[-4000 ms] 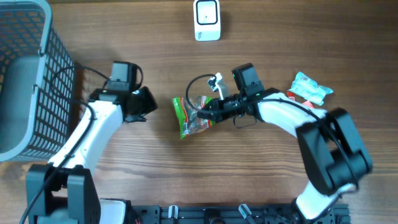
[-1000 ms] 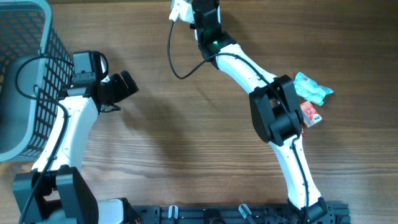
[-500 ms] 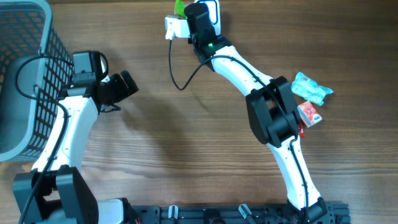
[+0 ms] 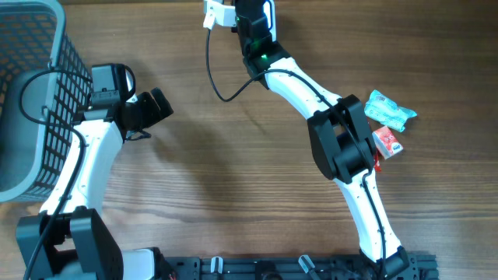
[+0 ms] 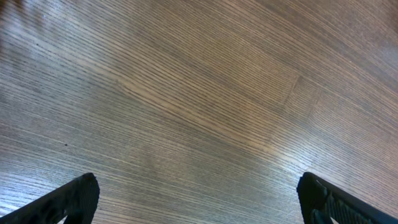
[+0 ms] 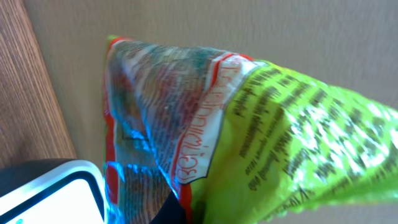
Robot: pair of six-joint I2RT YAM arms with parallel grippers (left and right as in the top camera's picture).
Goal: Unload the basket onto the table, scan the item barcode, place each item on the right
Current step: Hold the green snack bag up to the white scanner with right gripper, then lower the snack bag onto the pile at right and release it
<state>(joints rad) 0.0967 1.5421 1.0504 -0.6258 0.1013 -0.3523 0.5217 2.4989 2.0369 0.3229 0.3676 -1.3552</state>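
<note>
The item is a lime-green snack bag (image 6: 280,124) with a red-edged clear panel, and it fills the right wrist view. My right gripper (image 6: 178,210) is shut on the snack bag's lower edge, one dark finger showing under it. The white, black-framed scanner (image 6: 53,193) sits just left of the bag. Overhead, the right arm reaches to the table's far edge over the scanner (image 4: 271,15), and the bag is out of that view. My left gripper (image 4: 158,107) hangs open over bare wood at the left, its fingertips (image 5: 78,198) wide apart and nothing between them.
A grey mesh basket (image 4: 31,101) stands at the far left. A teal packet (image 4: 389,109) and a small red packet (image 4: 387,142) lie at the right, beside the right arm's elbow. A black cable (image 4: 222,74) loops below the right wrist.
Four seconds ago the right gripper held the bag at mid-table; it has since carried it to the scanner. In the last half second the wrist shifted slightly and the bag's green corner left the overhead view.
</note>
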